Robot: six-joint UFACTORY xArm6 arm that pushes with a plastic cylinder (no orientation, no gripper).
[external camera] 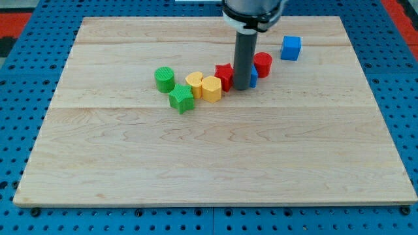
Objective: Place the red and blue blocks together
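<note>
My tip (241, 87) rests on the board between a red star-shaped block (225, 76) on its left and a red cylinder (263, 63) up to its right. A second blue block (253, 78) is mostly hidden behind the rod, touching the red cylinder; its shape cannot be made out. A blue cube (291, 47) sits apart at the view's upper right, well clear of the red blocks.
Left of the red star lie a yellow hexagon-like block (211, 88) and a yellow heart-like block (194, 83), then a green star (181, 98) and a green cylinder (164, 79). The wooden board (209, 163) lies on a blue pegboard.
</note>
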